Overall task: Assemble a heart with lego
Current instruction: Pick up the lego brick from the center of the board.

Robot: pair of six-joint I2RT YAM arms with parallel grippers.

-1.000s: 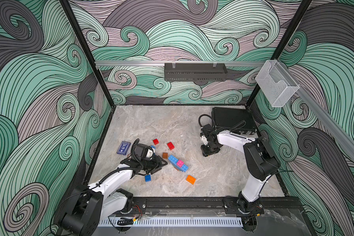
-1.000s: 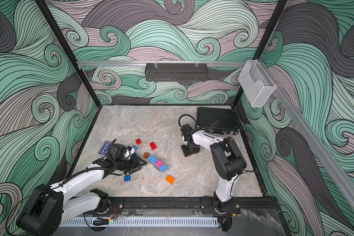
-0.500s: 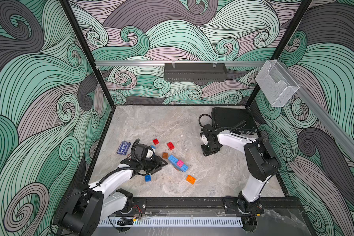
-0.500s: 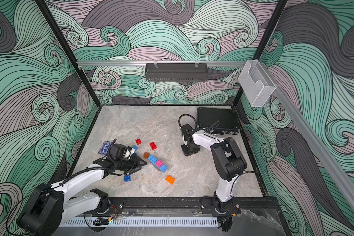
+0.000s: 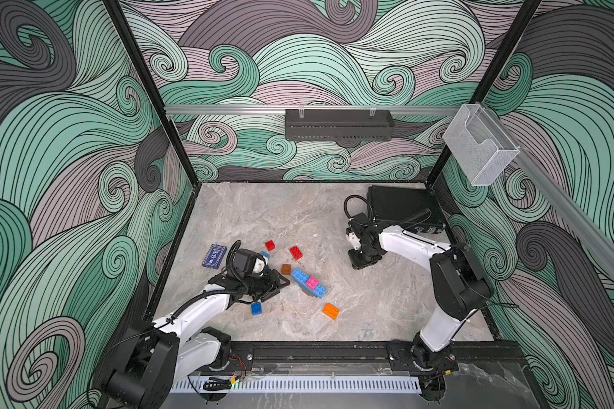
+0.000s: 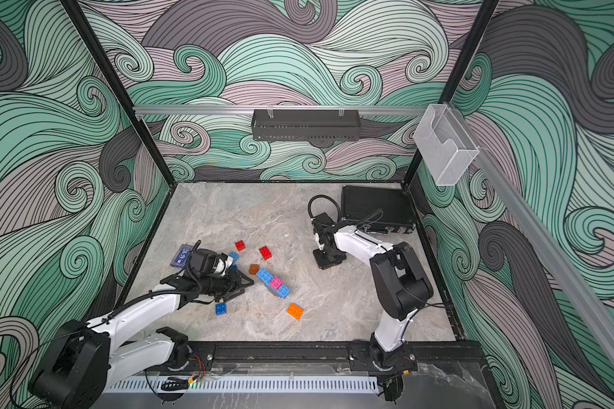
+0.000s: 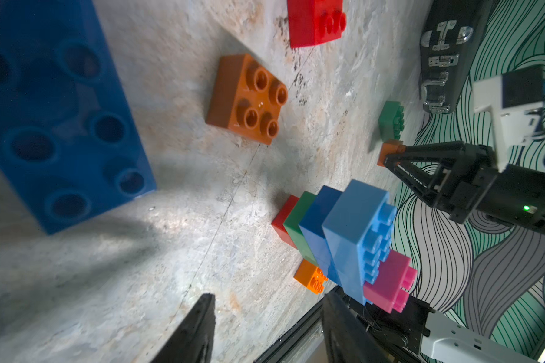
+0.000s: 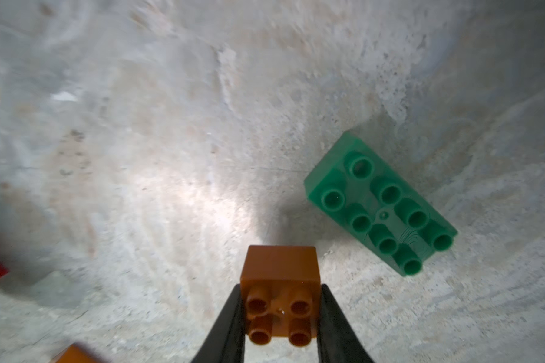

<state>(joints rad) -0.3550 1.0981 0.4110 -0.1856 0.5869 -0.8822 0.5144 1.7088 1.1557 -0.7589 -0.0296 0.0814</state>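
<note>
At the left of the grey marble-look table (image 5: 298,212), a flat dark blue card box (image 5: 214,255) carries a white emblem and print too small to read; no other writing is legible. Just beside it, the left gripper (image 7: 268,297) lies low over the table with its black jaws partly apart and nothing between them. Around it the lego (image 5: 309,282) lies scattered: chunky glossy plastic with round hollow studs. There is a dark blue square brick (image 5: 256,308) near the front, a small light blue brick (image 5: 265,254) by the wrist, a red square brick (image 5: 270,245), a brown square brick (image 5: 286,269) and a red oblong brick (image 5: 295,252). Next comes a joined stack (image 7: 343,232) of red, green, dark blue and light blue layers topped by a pink brick (image 7: 387,279), then a bright orange oblong brick (image 5: 331,311) nearer the front. Well apart to the right, the right gripper (image 8: 282,301) is clamped on a second brown square brick (image 8: 280,267), close to the table, with a green oblong brick (image 8: 381,204) lying near it. A black ribbed case (image 5: 401,209) sits in the back right corner.
</note>
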